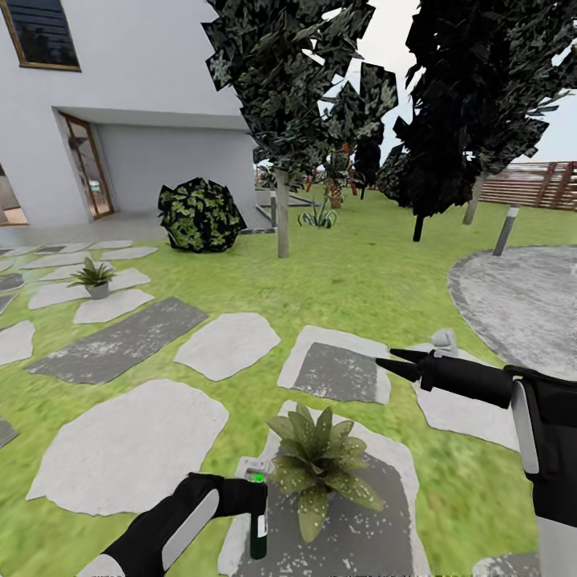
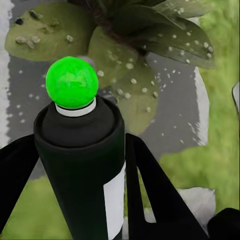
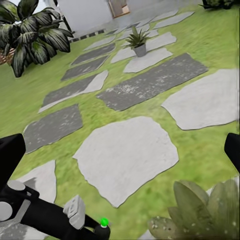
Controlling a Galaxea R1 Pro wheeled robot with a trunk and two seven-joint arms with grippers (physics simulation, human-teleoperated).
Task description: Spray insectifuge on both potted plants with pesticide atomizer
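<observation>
My left gripper (image 1: 250, 498) is shut on the pesticide atomizer (image 1: 258, 530), a black bottle held low beside the near potted plant (image 1: 320, 465). In the left wrist view the black fingers (image 2: 150, 180) flank the atomizer (image 2: 80, 150), whose bright green end points at speckled leaves (image 2: 125, 75). That plant stands on a grey stepping stone (image 1: 361, 529). The second potted plant (image 1: 94, 278) sits far left on pale stones and appears again as a small potted plant (image 3: 137, 41). My right gripper (image 1: 386, 359) hovers open above the stones to the right, holding nothing.
A round dark bush (image 1: 200, 215) and a tree trunk (image 1: 282, 216) stand behind the lawn. A gravel patio (image 1: 521, 296) with a grey bollard lamp (image 1: 506, 231) lies right, a brown fence (image 1: 537, 184) beyond. The white house (image 1: 144, 96) is at the left.
</observation>
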